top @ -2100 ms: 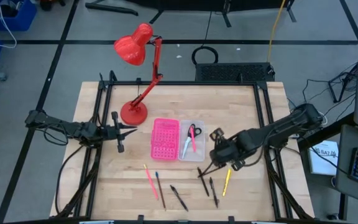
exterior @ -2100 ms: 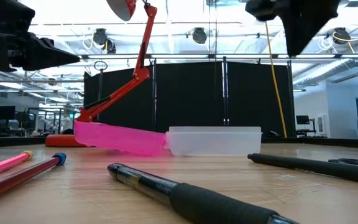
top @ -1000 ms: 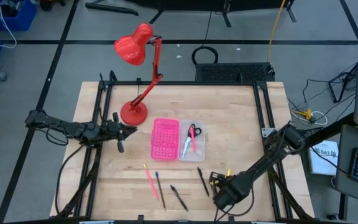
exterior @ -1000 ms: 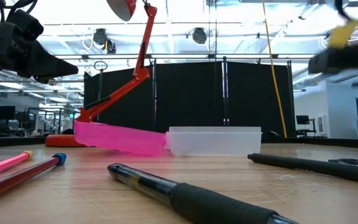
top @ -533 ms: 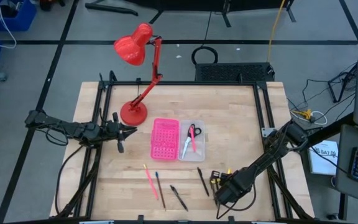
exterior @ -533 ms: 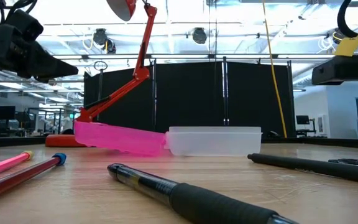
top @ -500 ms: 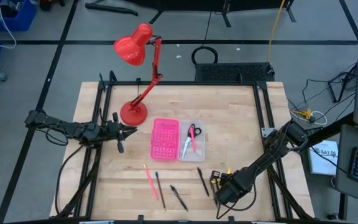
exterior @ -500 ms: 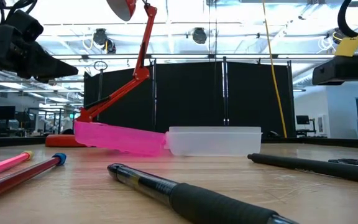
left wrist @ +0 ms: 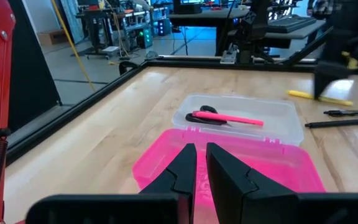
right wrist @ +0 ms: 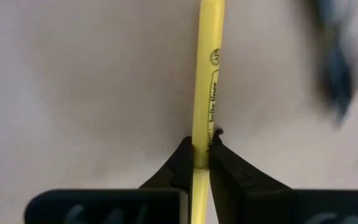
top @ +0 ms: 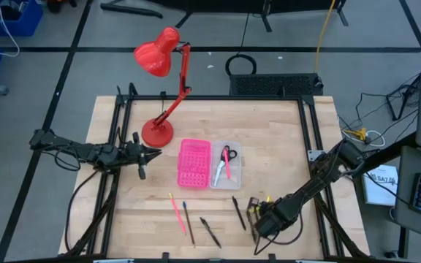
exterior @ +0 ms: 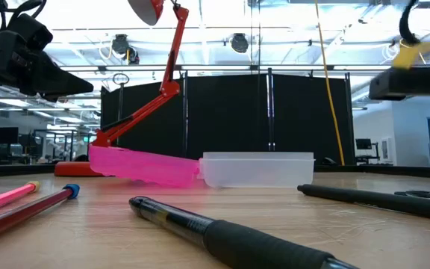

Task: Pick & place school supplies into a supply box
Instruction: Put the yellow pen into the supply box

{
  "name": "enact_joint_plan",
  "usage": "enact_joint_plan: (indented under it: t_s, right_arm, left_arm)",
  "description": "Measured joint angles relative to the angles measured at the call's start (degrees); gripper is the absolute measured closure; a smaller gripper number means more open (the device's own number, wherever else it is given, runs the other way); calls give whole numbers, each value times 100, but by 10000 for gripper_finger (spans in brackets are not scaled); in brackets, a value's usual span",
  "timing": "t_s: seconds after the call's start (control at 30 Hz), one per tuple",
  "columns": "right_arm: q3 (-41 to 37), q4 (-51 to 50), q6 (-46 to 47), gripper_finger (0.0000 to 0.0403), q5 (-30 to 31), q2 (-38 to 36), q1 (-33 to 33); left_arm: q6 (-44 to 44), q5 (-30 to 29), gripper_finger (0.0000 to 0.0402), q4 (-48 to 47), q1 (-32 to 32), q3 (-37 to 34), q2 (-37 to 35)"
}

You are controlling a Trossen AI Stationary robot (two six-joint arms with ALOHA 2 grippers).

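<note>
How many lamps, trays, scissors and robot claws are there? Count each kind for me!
Lamps: 1, the red lamp.
Trays: 2, the pink tray and the clear tray.
Scissors: 1, the scissors inside the clear tray.
Claws: 2, the left claw and the right claw pinching a yellow pen.
Total: 6.

Pale wood-grain table (top: 283, 139), translucent plastic supply box (left wrist: 278, 118), glossy pink perforated plastic tray (left wrist: 253, 168).
</note>
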Motion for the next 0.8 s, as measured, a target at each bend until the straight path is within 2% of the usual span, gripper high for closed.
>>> enact_joint_plan:
  t_s: [0.27, 0.4, 0.5, 0.63, 0.8]
  right_arm:
    - [94, -950, 44, 382, 491, -605, -242]
    - [554, -1567, -271, 382, 708, -672, -471]
    - [930, -2091, -772, 382, 1095, -655, -657]
    - [1459, -2279, -1638, 382, 1721, -672, -1037]
    - [1838, -1776, -2900, 382, 1883, -676, -1605]
  left_arm:
    - [2, 2, 355, -22, 0, -2, 0]
    - [2, 0, 355, -64, 0, -2, 1]
    - [2, 0, 355, -110, 0, -2, 1]
    - [4, 0, 355, -125, 0, -2, 1]
    - [24, 0, 355, -123, 0, -2, 1]
